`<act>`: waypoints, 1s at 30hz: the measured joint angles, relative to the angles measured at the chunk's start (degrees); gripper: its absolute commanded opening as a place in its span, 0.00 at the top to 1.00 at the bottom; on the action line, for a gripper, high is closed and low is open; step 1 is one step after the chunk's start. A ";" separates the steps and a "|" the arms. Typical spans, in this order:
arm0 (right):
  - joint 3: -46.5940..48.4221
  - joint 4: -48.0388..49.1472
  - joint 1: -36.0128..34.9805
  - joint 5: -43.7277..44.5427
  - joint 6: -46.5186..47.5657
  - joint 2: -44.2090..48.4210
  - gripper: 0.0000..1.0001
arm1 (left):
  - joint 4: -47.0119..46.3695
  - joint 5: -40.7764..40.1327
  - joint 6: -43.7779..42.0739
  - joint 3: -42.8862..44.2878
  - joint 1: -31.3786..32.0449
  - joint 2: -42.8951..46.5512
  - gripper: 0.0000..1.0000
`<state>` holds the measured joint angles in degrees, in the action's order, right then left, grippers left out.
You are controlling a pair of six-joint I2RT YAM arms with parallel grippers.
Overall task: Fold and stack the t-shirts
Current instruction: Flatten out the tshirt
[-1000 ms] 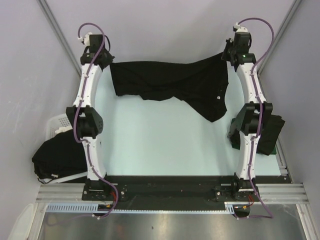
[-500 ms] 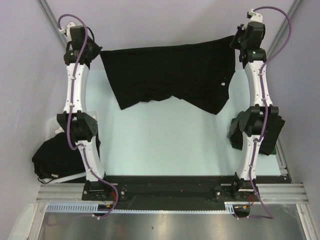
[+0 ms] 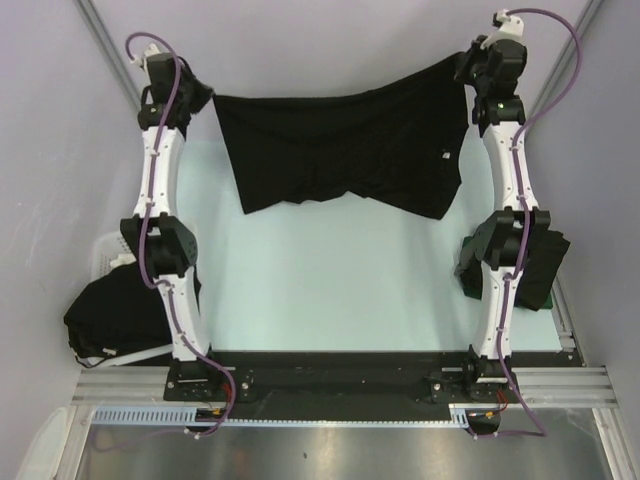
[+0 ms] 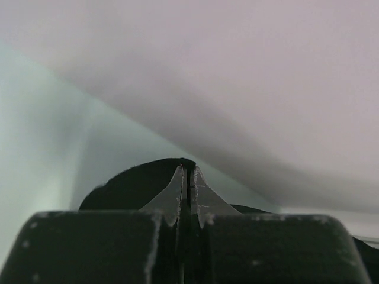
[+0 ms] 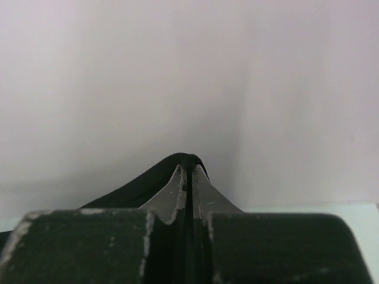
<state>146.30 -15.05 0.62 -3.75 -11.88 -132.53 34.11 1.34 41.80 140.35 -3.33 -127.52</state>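
Note:
A black t-shirt (image 3: 340,150) hangs stretched between both arms at the far end of the table, its lower edge trailing onto the pale surface. My left gripper (image 3: 213,100) is shut on its left top corner, and black cloth (image 4: 142,183) bulges past the pinched fingertips (image 4: 188,171). My right gripper (image 3: 463,68) is shut on the right top corner, held a little higher, with a fold of cloth (image 5: 148,180) over its tips (image 5: 189,168). More black t-shirts lie heaped in the basket (image 3: 110,315) at the left. A folded dark t-shirt (image 3: 540,265) rests at the right edge.
The white slotted basket (image 3: 112,250) sits on the table's left side beside the left arm's elbow. Grey walls close in behind and on both sides. The black rail (image 3: 340,372) with both arm bases runs along the near edge.
Both arms have reached farther back and apart, lifting the shirt and pulling it from a slack, sagging drape into a wider, flatter spread. The right corner has risen highest.

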 measured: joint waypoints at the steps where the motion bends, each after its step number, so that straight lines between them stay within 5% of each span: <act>1: 0.79 0.90 -0.13 -0.22 0.09 0.07 1.00 | -1.46 0.07 -0.26 0.00 0.04 1.05 1.00; 14: 5.22 6.43 0.81 -2.01 1.11 11.56 1.00 | -12.76 -0.50 -4.76 2.75 -0.11 23.15 1.00; 30: 5.27 23.47 -0.59 -2.21 2.54 10.80 1.00 | -26.58 -4.42 -4.35 2.08 1.57 14.67 1.00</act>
<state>151.57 8.43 0.03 -5.96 -9.34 -121.73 7.53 -3.07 37.45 142.43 -1.76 -112.86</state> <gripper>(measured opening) 0.022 0.010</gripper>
